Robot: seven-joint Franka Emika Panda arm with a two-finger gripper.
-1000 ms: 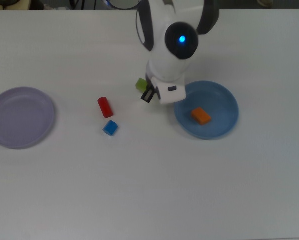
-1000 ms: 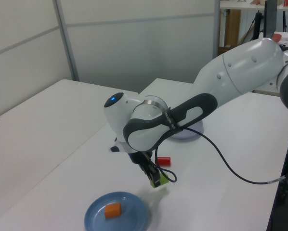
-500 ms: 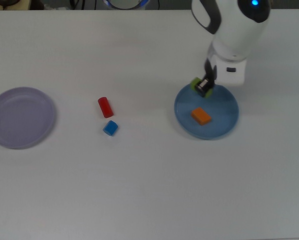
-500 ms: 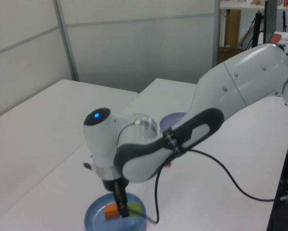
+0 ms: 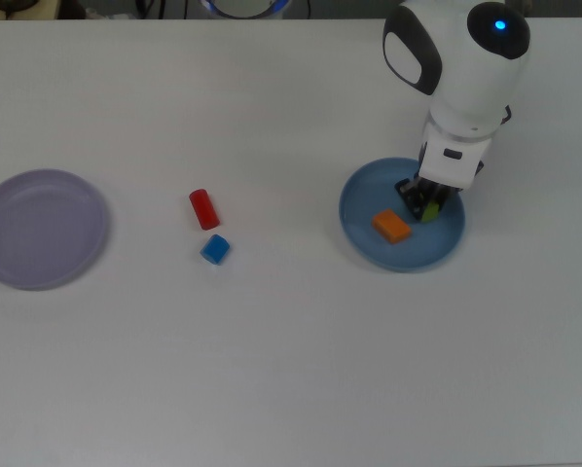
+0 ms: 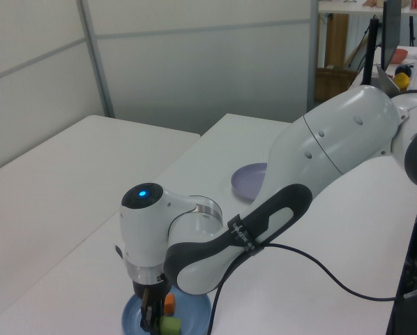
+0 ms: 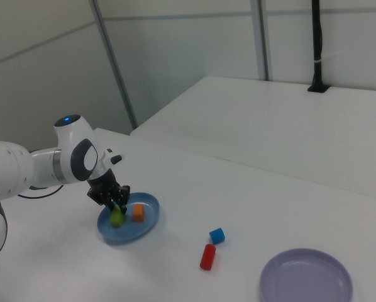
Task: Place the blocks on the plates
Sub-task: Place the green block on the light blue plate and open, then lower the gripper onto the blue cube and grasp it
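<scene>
On top of the big white table (image 5: 291, 370) the white robot arm (image 5: 463, 68) is the biggest thing, and it bends down over the blue plate (image 5: 369, 243) on the top view's right side. At the arm's end the gripper (image 5: 425, 202) points down into that plate, and its dark fingers (image 7: 106, 196) are squeezed on the lime-green block (image 7: 117, 217), one on each side. The green block hangs low over the plate's floor, but whether it touches the plate is hard to tell. In the left view the gripper (image 6: 153, 317) and the green block (image 6: 171, 325) sit at the very bottom edge, right over the blue plate (image 6: 194, 310). Far off on the top view's left side sits the purple plate (image 5: 40, 228), with no block on it. It is round and about as big as the blue one. The right view shows the same purple plate (image 7: 306, 275) at the bottom, on the right view's right side. Next come the small blocks. The orange block (image 5: 391, 227) lies flat inside the blue plate, just beside the green block. The red cylinder (image 5: 203, 209) lies on its side on the bare table between the two plates. The blue cube (image 5: 215, 250), the littlest one, sits near the red cylinder but does not touch it.
</scene>
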